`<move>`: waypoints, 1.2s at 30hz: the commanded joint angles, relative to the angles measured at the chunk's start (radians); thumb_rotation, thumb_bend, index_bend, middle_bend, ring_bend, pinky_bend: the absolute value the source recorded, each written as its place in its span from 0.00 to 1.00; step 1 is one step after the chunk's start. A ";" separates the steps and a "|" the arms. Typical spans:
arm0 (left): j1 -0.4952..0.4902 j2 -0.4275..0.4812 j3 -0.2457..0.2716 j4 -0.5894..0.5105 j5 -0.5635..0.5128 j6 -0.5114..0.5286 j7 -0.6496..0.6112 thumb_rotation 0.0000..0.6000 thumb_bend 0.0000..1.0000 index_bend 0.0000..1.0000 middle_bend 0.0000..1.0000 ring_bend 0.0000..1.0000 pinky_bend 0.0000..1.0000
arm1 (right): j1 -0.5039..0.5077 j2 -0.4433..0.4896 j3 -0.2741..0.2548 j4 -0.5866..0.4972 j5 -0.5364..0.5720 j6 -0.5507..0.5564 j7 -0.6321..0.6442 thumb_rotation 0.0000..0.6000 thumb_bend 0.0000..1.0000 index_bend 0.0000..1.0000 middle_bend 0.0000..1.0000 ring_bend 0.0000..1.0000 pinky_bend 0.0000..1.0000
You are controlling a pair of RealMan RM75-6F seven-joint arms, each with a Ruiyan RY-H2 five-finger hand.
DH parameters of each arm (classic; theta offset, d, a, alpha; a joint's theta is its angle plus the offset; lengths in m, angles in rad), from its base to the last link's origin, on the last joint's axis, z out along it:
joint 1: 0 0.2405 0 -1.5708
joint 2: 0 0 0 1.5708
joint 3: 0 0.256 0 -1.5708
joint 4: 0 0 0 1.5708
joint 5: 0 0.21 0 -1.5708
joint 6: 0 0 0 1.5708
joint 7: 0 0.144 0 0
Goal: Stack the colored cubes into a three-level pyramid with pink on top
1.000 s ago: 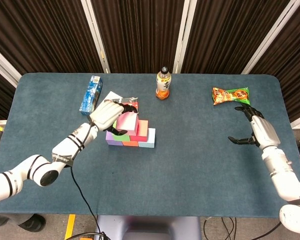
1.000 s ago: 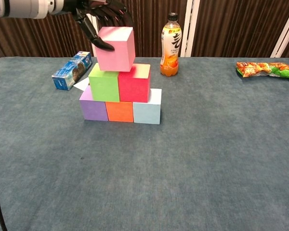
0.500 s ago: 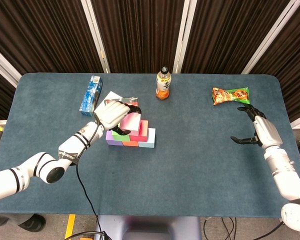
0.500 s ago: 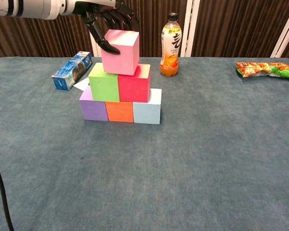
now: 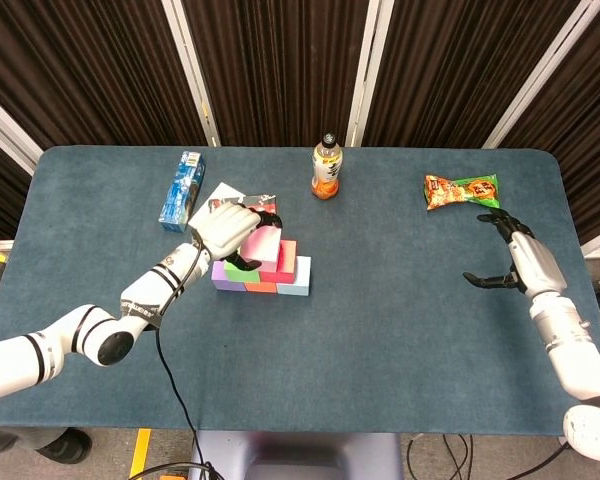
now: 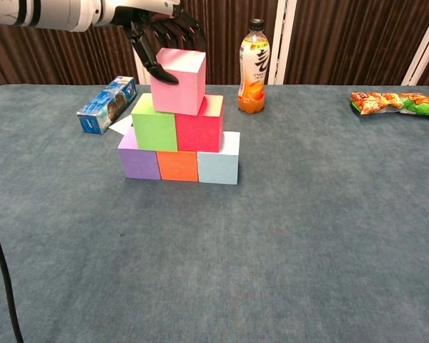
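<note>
Fingers (image 6: 161, 70) of the left hand (image 5: 223, 228) curl around the pink cube (image 6: 178, 81), gripping it from the left side where it sits on the green cube (image 6: 154, 122) and red cube (image 6: 199, 123). Those two rest on a bottom row of purple cube (image 6: 139, 158), orange cube (image 6: 177, 165) and pale blue cube (image 6: 219, 163) on the bench (image 6: 286, 236). Right hand (image 5: 511, 258) hovers well apart near the bench's right edge, fingers spread, holding nothing.
</note>
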State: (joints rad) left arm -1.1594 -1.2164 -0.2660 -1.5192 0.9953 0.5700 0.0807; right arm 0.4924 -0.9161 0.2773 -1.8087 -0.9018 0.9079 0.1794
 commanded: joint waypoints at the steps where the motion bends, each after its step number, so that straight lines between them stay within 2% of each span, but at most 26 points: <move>1: -0.005 0.004 0.003 -0.004 -0.016 0.001 0.002 1.00 0.31 0.37 0.40 0.35 0.31 | 0.000 0.000 0.000 0.001 0.001 -0.001 0.000 1.00 0.28 0.26 0.13 0.00 0.03; 17: -0.033 0.011 0.032 -0.018 -0.130 0.019 0.037 1.00 0.31 0.36 0.39 0.35 0.31 | -0.001 0.001 0.000 0.015 0.000 -0.012 0.013 1.00 0.28 0.26 0.13 0.00 0.03; 36: -0.050 0.017 0.054 -0.050 -0.185 0.061 0.084 1.00 0.30 0.36 0.38 0.35 0.31 | -0.002 -0.002 -0.002 0.028 -0.004 -0.025 0.024 1.00 0.28 0.25 0.13 0.00 0.03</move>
State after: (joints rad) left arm -1.2083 -1.1996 -0.2127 -1.5689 0.8110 0.6302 0.1643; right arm 0.4899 -0.9178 0.2755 -1.7816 -0.9057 0.8839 0.2030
